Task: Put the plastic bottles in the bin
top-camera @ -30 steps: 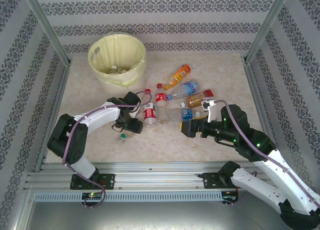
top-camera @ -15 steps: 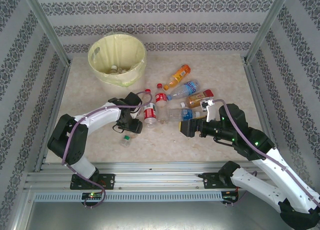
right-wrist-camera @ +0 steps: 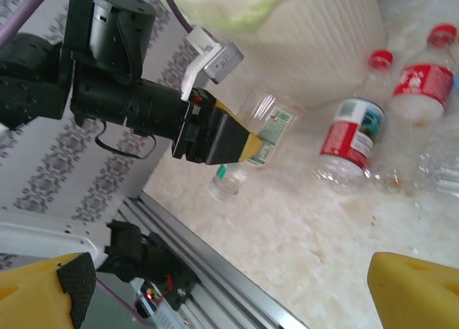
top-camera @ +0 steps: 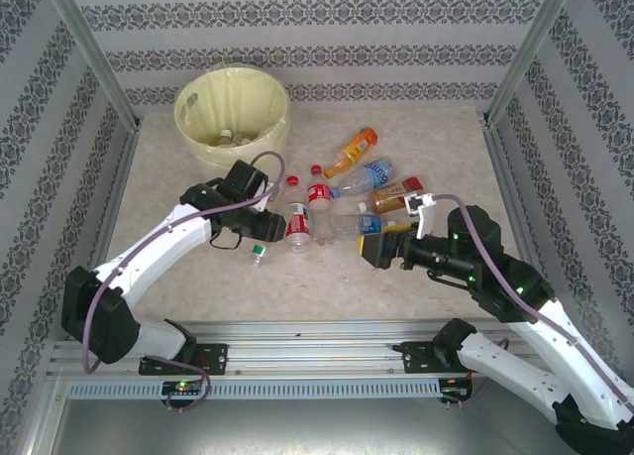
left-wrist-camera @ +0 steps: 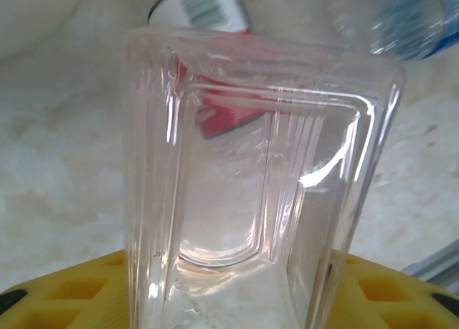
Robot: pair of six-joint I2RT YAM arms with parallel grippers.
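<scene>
My left gripper is shut on a clear square bottle with a green label, lifted a little above the table, its neck pointing down. The right wrist view shows that bottle sticking out of the left gripper. The pale-yellow bin stands at the back left with a few bottles inside. Loose bottles lie mid-table: two red-labelled ones, an orange one, a blue-labelled one and a brown one. My right gripper hangs open beside them, its fingers holding nothing.
The bin's cream wall rises behind the red-labelled bottles. A clear bottle with a blue band lies just beyond the right gripper. The aluminium rail runs along the near table edge, and patterned walls enclose the table on three sides.
The left arm has stretched out and carried the clear bottle up off the table, back and slightly right. The right gripper stayed almost where it was.
</scene>
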